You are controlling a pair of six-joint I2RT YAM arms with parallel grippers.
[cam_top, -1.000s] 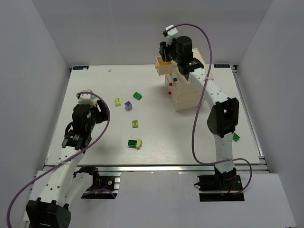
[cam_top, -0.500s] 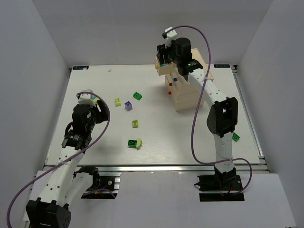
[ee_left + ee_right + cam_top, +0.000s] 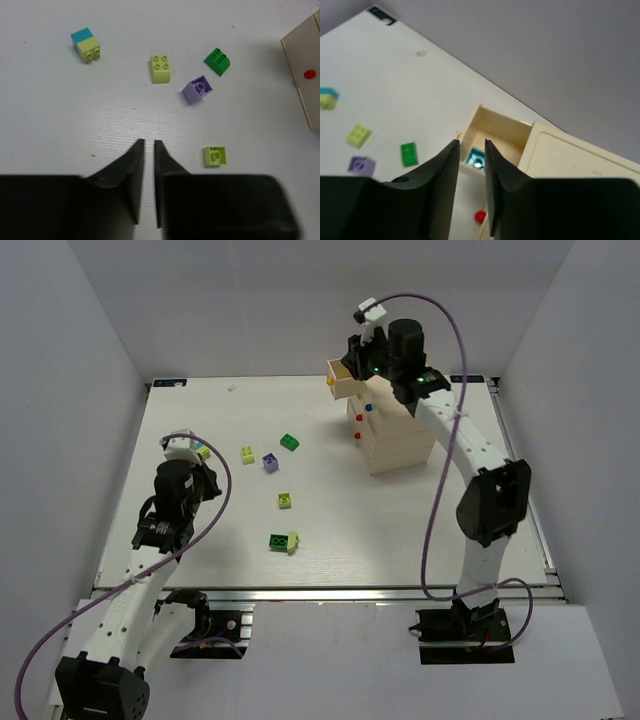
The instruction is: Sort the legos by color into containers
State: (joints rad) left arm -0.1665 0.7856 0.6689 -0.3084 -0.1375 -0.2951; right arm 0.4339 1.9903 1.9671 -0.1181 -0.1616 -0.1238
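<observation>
Inside the top drawer [image 3: 501, 131], only right wrist shows 1 blue lego [image 3: 476, 159].

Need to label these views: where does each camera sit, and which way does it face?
Top external: above and behind the bases, looking down on the table; left arm and right arm show whole.
Left wrist: on the left arm, facing forward and down at loose legos; left hand at the bottom.
Right wrist: raised, facing down into the open top drawer of the chest; right hand at the bottom.
Shared: the purple brick shows in all three.
</observation>
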